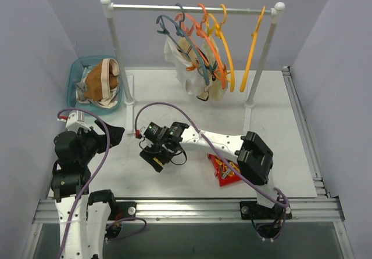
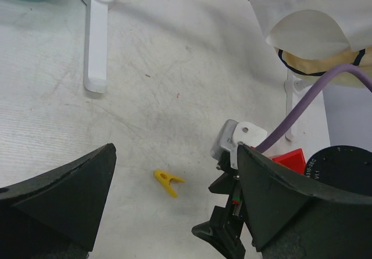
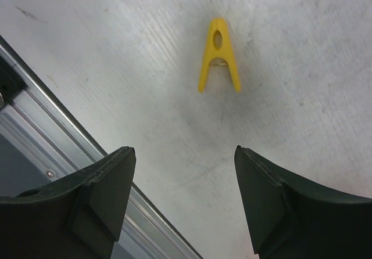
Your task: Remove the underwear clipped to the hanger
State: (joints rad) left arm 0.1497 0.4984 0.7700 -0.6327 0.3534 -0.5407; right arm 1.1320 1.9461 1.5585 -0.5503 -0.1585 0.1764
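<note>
White and cream underwear [image 1: 187,67] hangs clipped to the hangers [image 1: 203,44] on the rack [image 1: 192,7] along the far edge of the table [image 1: 273,131]. The hangers are blue, orange and yellow, bunched toward the right half of the rail. The left wrist view shows one white piece from below, with a cream piece edged in dark trim beneath it. Brown and cream briefs [image 1: 100,80] lie in the teal basket [image 1: 75,73] at the far left corner.

The right claw [image 1: 157,157] reaches across to the middle of the table, closer to the near edge. It is spread wide and grips nothing. In its wrist view a yellow clothespin [image 3: 218,56] lies flat on the table beyond the fingertips, touching neither finger. The metal rail of the near edge runs behind the left finger.

The left claw [image 1: 115,135] sits by the left edge, also spread wide and empty, pointed toward the right claw. Its view shows the same clothespin on the table between the fingers, and the rack's left foot [image 2: 96,44] beyond.

An open red box [image 1: 224,169] lies by the near edge, right of centre, under the right arm. It holds yellow clothespins. A round black housing in the left wrist view carries small white lettering, too fine to read with certainty.
</note>
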